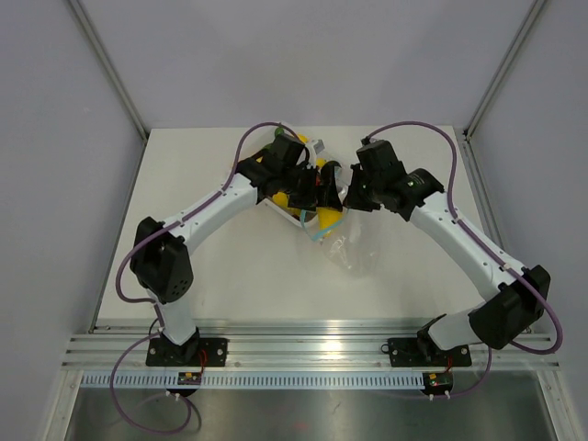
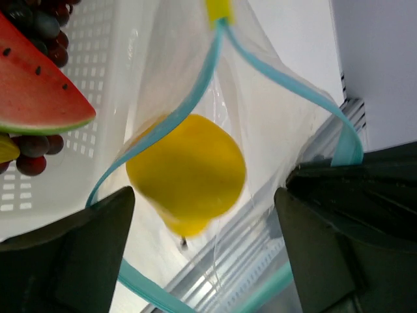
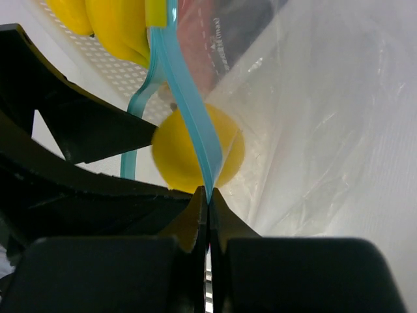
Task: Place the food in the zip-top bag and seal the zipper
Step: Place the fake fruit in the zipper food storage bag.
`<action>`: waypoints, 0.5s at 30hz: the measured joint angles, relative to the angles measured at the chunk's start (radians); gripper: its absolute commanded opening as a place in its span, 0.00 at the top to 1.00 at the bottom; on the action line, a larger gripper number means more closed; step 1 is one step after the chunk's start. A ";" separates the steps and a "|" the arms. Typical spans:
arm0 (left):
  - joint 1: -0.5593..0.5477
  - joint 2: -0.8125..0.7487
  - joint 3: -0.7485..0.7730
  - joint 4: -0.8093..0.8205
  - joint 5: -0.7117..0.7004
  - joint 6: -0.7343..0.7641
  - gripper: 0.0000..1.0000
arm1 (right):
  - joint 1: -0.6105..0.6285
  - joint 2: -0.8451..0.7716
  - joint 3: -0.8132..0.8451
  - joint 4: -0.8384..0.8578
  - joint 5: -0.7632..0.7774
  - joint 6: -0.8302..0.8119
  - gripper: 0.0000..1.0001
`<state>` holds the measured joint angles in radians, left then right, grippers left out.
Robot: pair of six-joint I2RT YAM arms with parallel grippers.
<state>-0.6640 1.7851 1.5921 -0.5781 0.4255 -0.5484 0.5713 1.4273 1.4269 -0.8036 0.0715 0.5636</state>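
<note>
Presently right gripper [image 3: 208,193] clamps the zipper [image 3: 189,111]; left gripper [image 2: 205,199] gapes, fruit [image 2: 186,169] at twelve o'clock. A slip could collapse the bag [image 3: 326,130].

In the right wrist view, upper middle of the frame, a small printed line [image 3: 220,55] runs slantwise on the zip-top bag [image 3: 326,130]. Only "(max)" reads clearly. No other text is legible.

1. The zip-top bag [image 1: 354,250] is clear and crinkly. Its mouth is at its 10 o'clock end.
2. The zipper [image 2: 195,91] is a thin light-blue strip. It is open, and its two sides spread in a wide loop.
3. One round yellow fruit [image 2: 186,173] shows inside that loop, a bit blurry.
4. More yellow fruits [image 3: 111,23] lie outside the bag, at 11 o'clock from the round one.
</note>
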 measured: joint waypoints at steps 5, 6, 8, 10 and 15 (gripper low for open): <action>-0.019 0.007 0.058 -0.067 0.001 0.036 0.02 | -0.005 0.000 -0.018 -0.004 0.015 0.012 1.00; -0.024 0.003 0.063 -0.075 0.001 0.046 0.02 | -0.006 0.000 -0.021 -0.006 0.016 0.013 1.00; -0.031 -0.013 0.063 -0.097 0.001 0.066 0.02 | -0.010 -0.001 -0.025 -0.006 0.015 0.014 1.00; -0.036 -0.040 0.063 -0.129 0.003 0.088 0.07 | -0.020 -0.003 -0.030 -0.006 0.015 0.016 1.00; -0.027 -0.153 0.061 -0.175 0.006 0.134 0.23 | -0.075 -0.021 -0.063 -0.006 0.016 0.016 1.00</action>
<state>-0.6910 1.6321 1.6535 -0.7532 0.4316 -0.4141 0.4965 1.4059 1.3643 -0.8101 0.0875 0.5800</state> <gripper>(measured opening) 0.837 0.012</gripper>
